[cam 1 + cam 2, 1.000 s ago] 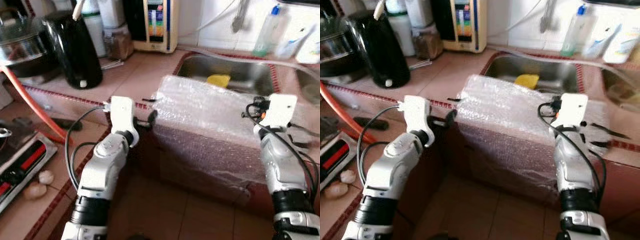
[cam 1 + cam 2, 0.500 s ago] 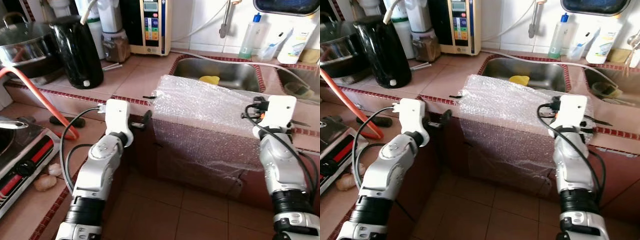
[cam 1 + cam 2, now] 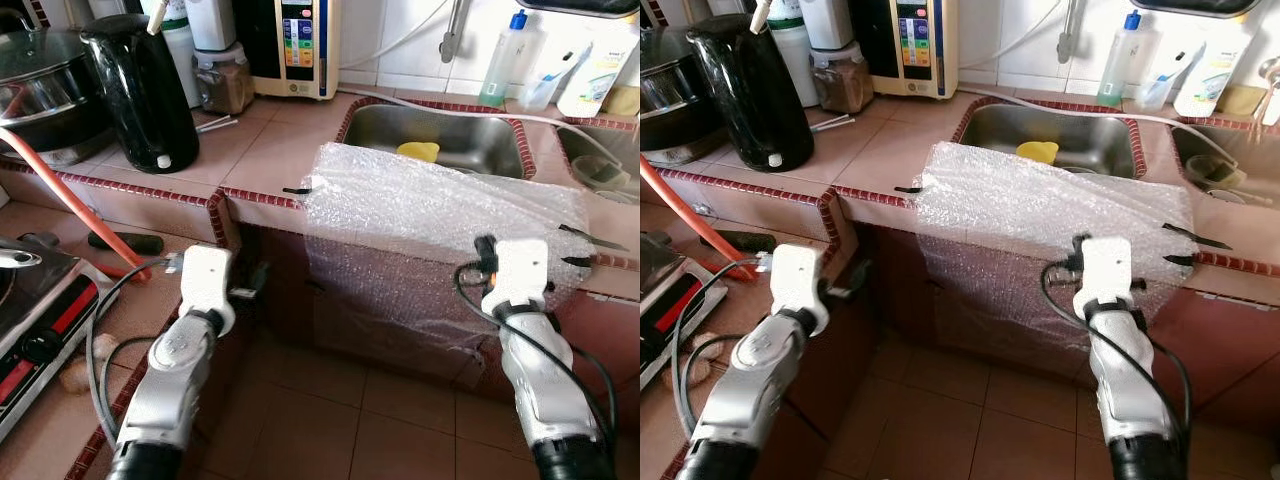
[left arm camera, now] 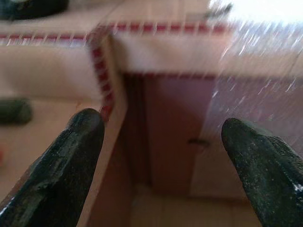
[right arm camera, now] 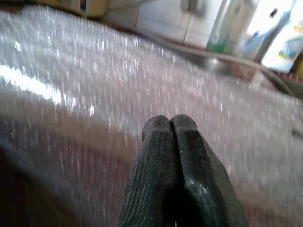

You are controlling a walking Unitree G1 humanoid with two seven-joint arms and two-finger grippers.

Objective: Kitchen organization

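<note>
**Bubble wrap draped over counter front edge, both grippers near counter level**

Bubble wrap sheet [image 3: 430, 215] lies on the tiled counter [image 3: 260, 150] just in front of the sink [image 3: 440, 140], its near half hanging over the front edge and down across the cabinet front. Black clips at its left corner and right edge.

Right gripper [image 5: 173, 124]: fingers pressed together, nothing between them, tips close to the hanging wrap, just above the counter edge.

Left gripper [image 4: 163, 130]: fingers spread wide, empty, aimed at the inner corner where the lower stove counter meets the cabinet, left of the wrap.

Black kettle [image 3: 140, 90] stands nr the counter's left end, well apart from the wrap. Tiled floor [image 3: 340, 420] betw. the arms is open.
</note>
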